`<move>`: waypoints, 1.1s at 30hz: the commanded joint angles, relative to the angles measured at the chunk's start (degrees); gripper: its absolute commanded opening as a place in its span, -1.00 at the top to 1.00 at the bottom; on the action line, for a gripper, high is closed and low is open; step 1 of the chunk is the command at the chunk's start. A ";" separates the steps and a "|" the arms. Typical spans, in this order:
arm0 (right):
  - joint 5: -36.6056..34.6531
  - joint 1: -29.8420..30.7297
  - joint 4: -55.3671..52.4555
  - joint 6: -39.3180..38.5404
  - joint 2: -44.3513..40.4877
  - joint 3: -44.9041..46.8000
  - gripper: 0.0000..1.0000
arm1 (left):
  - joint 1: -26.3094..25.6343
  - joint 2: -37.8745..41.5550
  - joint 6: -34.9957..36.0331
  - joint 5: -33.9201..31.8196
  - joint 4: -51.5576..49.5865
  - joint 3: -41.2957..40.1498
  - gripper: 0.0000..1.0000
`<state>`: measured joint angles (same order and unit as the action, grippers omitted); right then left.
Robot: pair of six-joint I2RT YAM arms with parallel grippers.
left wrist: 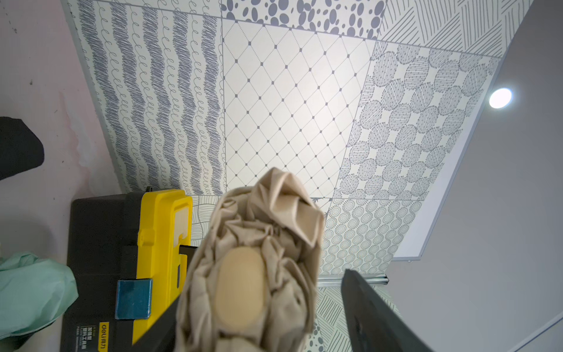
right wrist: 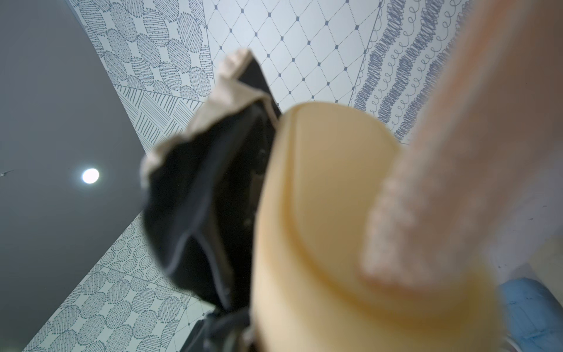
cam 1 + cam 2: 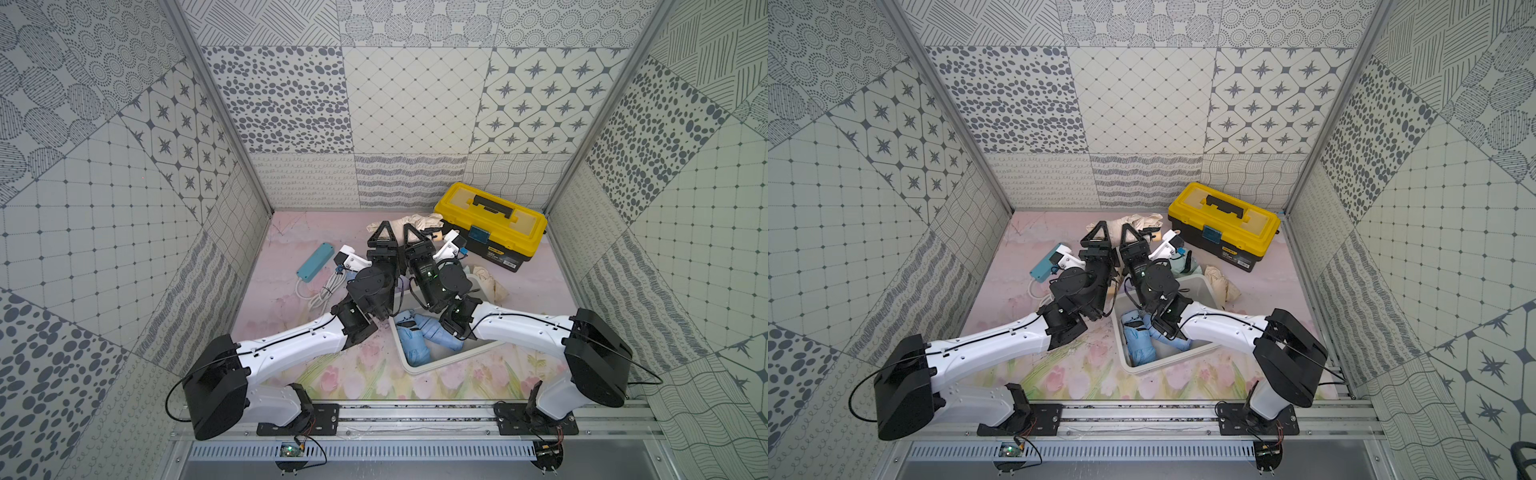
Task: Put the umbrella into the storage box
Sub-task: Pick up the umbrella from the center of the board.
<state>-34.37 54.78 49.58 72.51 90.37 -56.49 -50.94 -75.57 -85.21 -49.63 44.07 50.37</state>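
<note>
Evidently the umbrella [image 3: 422, 221] was held up in the air in the upper centre of both top views, behind the storage box [image 3: 440, 363]. Its long axis appeared to run roughly left to right across the frame, with its tan handle [image 2: 335, 213] toward the yellow toolbox [image 3: 490, 216]. Both arms had reached it side by side, and neither was clearly nearer; the left gripper [image 3: 382, 232] stood at the fabric part and the right gripper [image 3: 414, 237] toward the handle end. In the left wrist view the jaws stood apart astride the bundled canopy, one finger against the cloth and the other clear of it, so they were released. The right wrist view was filled by the blurred handle and showed no jaws, so their state could not be told. The box lay lower in the frame, partly under both wrists, and held blue folded umbrellas [image 3: 415, 336]. The carry toward it was judged short, though the arms crowded the opening. A teal power strip [image 3: 316, 262] lay at left, and a beige cloth [image 3: 492, 282] lay by the box's right side.
</note>
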 commanded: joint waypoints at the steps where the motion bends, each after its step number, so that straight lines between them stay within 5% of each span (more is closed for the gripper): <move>1: 0.19 -1.43 -1.69 -2.60 -1.09 -0.18 0.35 | -0.83 3.18 -1.64 0.58 -0.32 -1.59 -0.64; 7: 4.92 -4.88 -11.06 -6.46 -8.31 4.57 0.41 | -0.94 12.06 -2.23 6.28 -19.92 -4.37 -0.76; 19: 30.35 -16.39 -55.75 -24.77 -30.77 6.21 0.51 | -1.00 27.45 -1.28 19.24 -74.56 -0.50 -0.72; 26: 44.06 -18.83 -79.12 -39.62 -31.91 -2.26 0.50 | -0.75 23.90 4.77 31.64 -82.59 1.39 -0.67; 33: 48.89 -19.50 -99.77 -55.10 -26.30 -13.31 0.50 | -0.59 20.34 10.66 40.78 -82.85 0.72 -0.59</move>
<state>10.24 35.59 -41.85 27.31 62.46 -65.73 -51.77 -53.76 -81.60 -20.25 -30.52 50.81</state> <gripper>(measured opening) 0.379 0.800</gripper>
